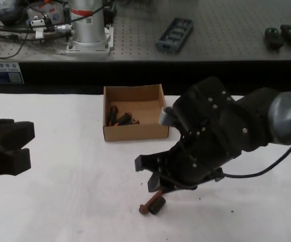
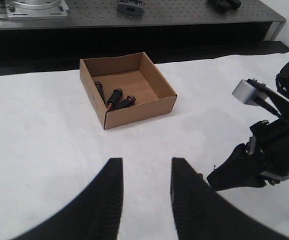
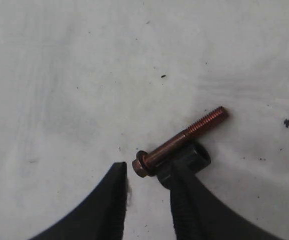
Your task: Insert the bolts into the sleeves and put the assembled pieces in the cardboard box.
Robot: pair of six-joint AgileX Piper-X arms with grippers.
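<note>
1. Cardboard box (image 1: 135, 132): brown, open top, thin straight walls, sits on a white sheet (image 1: 75, 201) that is a bit creased and speckled w/ dark crumbs
2. In the box, by its left wall as the high view has it: a few assembled pieces (image 2: 117, 97), dark sleeves w/ reddish bolt ends, lying flat and bunched together
3. Behind the box: perforated metal bench (image 1: 226, 30) w/ a shiny metal post (image 1: 87, 22) on a plate, cables, a ribbed blue-grey rack (image 1: 174, 34), two dark knobs (image 1: 283, 36) far right
4. Bolt (image 3: 184, 135): copper-coloured, flanged hex head, threaded tip, lies flat on the sheet in front of the box, a bit to its right; it rests against a short black sleeve (image 3: 197, 155), not inside it
5. Right gripper (image 3: 148, 172): low over the bolt head, fingers apart, nothing clamped; one black ribbed finger covers part of the sleeve
6. Right arm's black bulk overlaps the box's right edge in the high view
7. Left gripper (image 2: 147, 165): well left of the box and nearer the arms' side, fingers apart, nothing between them
</note>
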